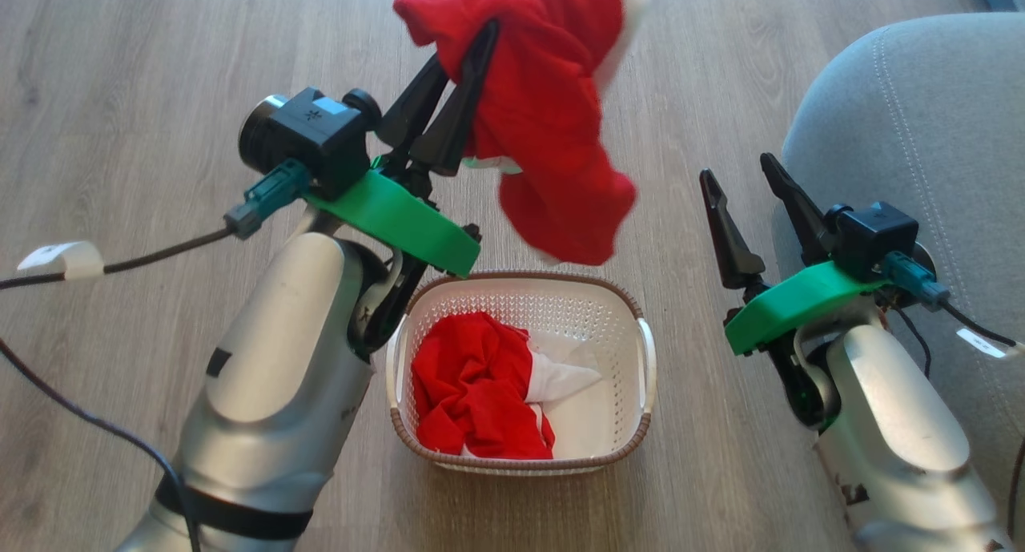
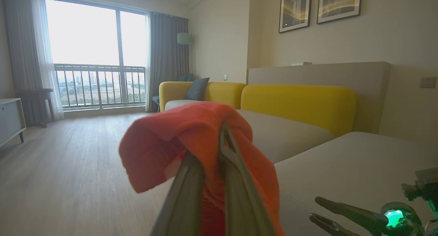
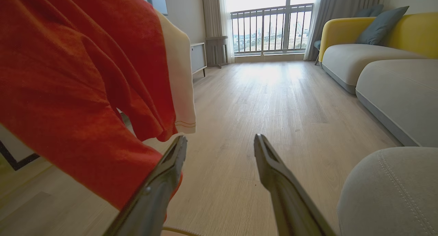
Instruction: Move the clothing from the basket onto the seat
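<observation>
status: left hand point(image 1: 468, 47) pressed together, pinching a red garment point(image 1: 544, 95) by a bunched fold. cloth drapes over both fingers and hangs free in the air. head view puts its low end just past the far rim of the basket point(image 1: 645, 352), which sits on the wood floor point(image 1: 160, 71) between the 2 arms. more clothing in the basket: red heap point(image 1: 472, 392) on the left side, white piece point(image 1: 572, 376) beside it on the right. right hand point(image 1: 735, 167) spread wide, holding nothing, just beside the grey seat point(image 1: 921, 119) edge. left wrist view adds the pinch up close, the seat cushion to the right, yellow sofa backs point(image 2: 297, 106) behind it, and the right hand's 2 fingers at the lower right corner. right wrist view adds the garment's cream-white panel point(image 3: 178, 75) with a stitched hem, hanging at the view's left close to that hand's finger (contact: cannot tell), plus the seat's rounded corner with its stitch line at lower right.
</observation>
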### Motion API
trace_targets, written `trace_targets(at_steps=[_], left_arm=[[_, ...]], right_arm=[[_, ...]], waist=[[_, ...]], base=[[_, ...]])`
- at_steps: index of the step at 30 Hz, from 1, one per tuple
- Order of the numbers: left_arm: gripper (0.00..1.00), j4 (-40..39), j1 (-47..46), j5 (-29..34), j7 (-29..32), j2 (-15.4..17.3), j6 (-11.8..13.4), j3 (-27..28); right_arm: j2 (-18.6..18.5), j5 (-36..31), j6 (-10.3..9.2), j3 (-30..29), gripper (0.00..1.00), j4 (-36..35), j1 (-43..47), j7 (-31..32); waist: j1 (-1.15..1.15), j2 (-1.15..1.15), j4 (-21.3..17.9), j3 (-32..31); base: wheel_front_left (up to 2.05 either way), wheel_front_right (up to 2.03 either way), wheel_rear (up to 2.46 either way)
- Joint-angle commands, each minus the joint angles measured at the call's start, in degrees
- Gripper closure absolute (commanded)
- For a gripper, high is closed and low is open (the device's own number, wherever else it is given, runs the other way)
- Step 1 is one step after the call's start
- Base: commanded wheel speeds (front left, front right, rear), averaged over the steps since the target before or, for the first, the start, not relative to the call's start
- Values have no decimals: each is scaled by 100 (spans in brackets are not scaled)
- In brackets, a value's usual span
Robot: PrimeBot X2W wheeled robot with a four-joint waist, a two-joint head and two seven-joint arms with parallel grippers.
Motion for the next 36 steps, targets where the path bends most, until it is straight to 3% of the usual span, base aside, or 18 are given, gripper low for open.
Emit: trace_targets(at_steps=[1, 11, 19, 24, 29, 36], left_arm=[[100, -264, -270, 49, -60, 88, -8, 153], [100, -556, -215, 81, -60, 83, -7, 98], [100, -572, -255, 95, -60, 81, -4, 59], [100, -574, -287, 91, -60, 80, -5, 30], [100, -570, -289, 73, -60, 79, -5, -26], [100, -572, -248, -6, -60, 78, 9, -126]], right_arm=[[58, 16, -1, 94, 0, -190, -101, -37], [105, 42, -1, 271, 0, -413, -190, -37], [46, 266, -1, 1153, 0, -1453, -480, -37], [-30, 258, -1, 1710, 0, -1654, -777, -37], [66, 29, -1, 1909, 0, -1373, -1141, -37], [326, -72, -1, 2255, 0, -103, -1536, -37]], waist=[[1, 0, -2, 0], [1, 0, -29, 51], [1, 0, -34, 201], [1, 0, -20, 264], [1, 0, 15, 260], [1, 0, 98, 225]], base=[[0, 0, 0], [0, 0, 0], [0, 0, 0], [0, 0, 0], [0, 0, 0], [0, 0, 0]])
